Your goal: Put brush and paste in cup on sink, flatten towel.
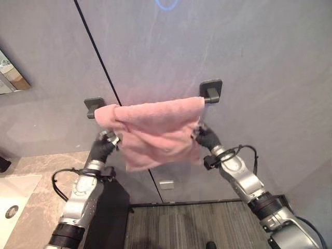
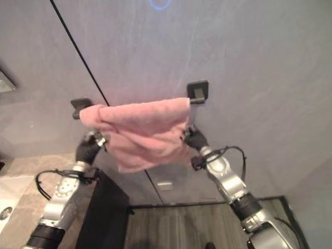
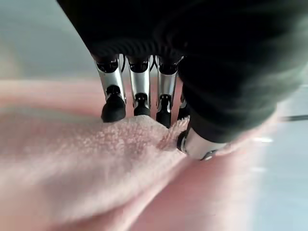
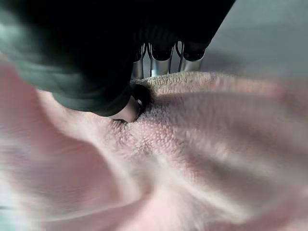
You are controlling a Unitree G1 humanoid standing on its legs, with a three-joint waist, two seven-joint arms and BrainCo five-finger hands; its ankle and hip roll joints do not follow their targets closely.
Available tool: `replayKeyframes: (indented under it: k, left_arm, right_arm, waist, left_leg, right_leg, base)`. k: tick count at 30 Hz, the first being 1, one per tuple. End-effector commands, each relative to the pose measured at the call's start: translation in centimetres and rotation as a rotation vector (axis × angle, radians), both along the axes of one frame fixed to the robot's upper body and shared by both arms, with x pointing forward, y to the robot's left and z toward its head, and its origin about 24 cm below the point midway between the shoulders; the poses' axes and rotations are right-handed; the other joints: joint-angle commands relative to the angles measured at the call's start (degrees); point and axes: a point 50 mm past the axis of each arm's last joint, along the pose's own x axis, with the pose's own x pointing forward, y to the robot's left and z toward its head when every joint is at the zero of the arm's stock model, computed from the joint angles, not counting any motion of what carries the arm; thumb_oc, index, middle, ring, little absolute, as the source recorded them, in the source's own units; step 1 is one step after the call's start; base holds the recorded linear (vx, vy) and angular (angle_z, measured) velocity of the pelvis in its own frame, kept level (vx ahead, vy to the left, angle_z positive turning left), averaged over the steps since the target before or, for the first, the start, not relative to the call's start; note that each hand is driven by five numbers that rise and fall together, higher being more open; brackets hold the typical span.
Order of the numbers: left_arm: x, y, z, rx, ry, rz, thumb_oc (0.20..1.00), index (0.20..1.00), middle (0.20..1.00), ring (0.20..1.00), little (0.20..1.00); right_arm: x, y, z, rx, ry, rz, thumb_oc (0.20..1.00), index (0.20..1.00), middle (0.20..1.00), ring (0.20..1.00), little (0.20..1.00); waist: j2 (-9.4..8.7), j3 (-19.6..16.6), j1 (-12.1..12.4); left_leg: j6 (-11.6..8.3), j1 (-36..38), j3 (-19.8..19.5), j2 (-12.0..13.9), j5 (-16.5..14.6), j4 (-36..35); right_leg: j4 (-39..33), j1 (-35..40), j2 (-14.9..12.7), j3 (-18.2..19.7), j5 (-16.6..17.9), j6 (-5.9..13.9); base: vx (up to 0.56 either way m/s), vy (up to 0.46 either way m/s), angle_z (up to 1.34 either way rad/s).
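Gripping the pink towel (image 1: 155, 132) at both side edges just under the dark wall rail (image 1: 210, 92), the left hand (image 1: 104, 145) and right hand (image 1: 205, 137) each pinch the cloth between fingers and thumb. The towel hangs over the rail bunched and creased, so flattening looks unfinished. The sink counter (image 1: 36, 197) lies below the rail to the left; whether brush and paste are in the cup cannot be judged.

A bathroom — a pink towel (image 1: 158, 132) hangs over a dark wall-mounted towel bar (image 1: 211, 92) on grey wall panels, a marble-look counter (image 1: 36, 199) holds a white sink (image 1: 13, 199), and a mirror edge (image 1: 11, 75) shows.
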Motion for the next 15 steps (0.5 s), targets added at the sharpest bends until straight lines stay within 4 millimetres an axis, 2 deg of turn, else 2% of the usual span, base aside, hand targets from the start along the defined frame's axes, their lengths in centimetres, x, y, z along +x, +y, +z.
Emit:
replayKeyframes:
  k: [1,3,6,11,15]
  left_arm:
    - [0.5,0.8,3.2,-0.067,-0.172,0.039,0.200,0.200,0.200,0.200,0.200]
    - [0.4,-0.4,1.0,-0.119,-0.082,-0.003,0.200,0.200,0.200,0.200,0.200]
    - [0.1,-0.8,-0.6,-0.068,-0.001,-0.035,0.200,0.200,0.200,0.200,0.200]
    - [-0.4,0.6,-0.1,-0.069,-0.026,0.007,0.200,0.200,0.200,0.200,0.200]
    - [-0.4,1.3,-1.8,0.009,0.062,0.057,0.200,0.200,0.200,0.200,0.200]
  right_arm:
    - [-0.2,1.7,6.2,0.186,-0.283,0.044,0.200,0.200,0.200,0.200,0.200]
    - [-0.2,1.4,5.3,0.138,-0.275,0.009,0.200,0.200,0.200,0.200,0.200]
    - [0.2,1.0,2.4,0.106,-0.152,-0.025,0.200,0.200,0.200,0.200,0.200]
    - [-0.1,0.4,2.6,0.115,-0.153,-0.019,0.200,0.200,0.200,0.200,0.200]
    - [0.0,0.2,2.1,0.097,-0.140,-0.038,0.200,0.200,0.200,0.200,0.200]
  waist:
    - [-4.43,-2.6,-0.1]
    - [-4.20,-2.4,-0.1]
    - [-3.87,-2.3,-0.1]
    - [-3.94,-2.3,0.1]
    - [-3.96,-2.2,0.1]
  left_leg:
    - [-1.43,-3.5,0.6,-0.3,1.2,2.4]
    - [-1.27,-3.7,0.5,-0.4,1.2,2.5]
    - [-1.19,-3.9,0.4,-0.4,1.2,2.8]
    - [-1.24,-3.8,0.2,-0.4,1.1,3.0]
    - [-1.26,-3.9,0.2,-0.4,1.2,2.9]
  right_leg:
    - [1.1,4.4,-7.0,-1.2,-2.8,3.64]
    - [1.1,4.4,-7.0,-1.2,-2.8,3.59]
    - [1.1,4.4,-7.1,-1.2,-2.7,3.56]
    - [1.0,4.7,-7.0,-1.5,-2.8,3.52]
    - [1.0,4.5,-7.1,-1.6,-2.7,3.57]
  base:
    - [0.00,-0.015,0.06]
    - [0.00,-0.006,0.02]
    - [0.00,0.000,0.00]
    - [0.00,0.000,0.00]
    - [0.00,0.000,0.00]
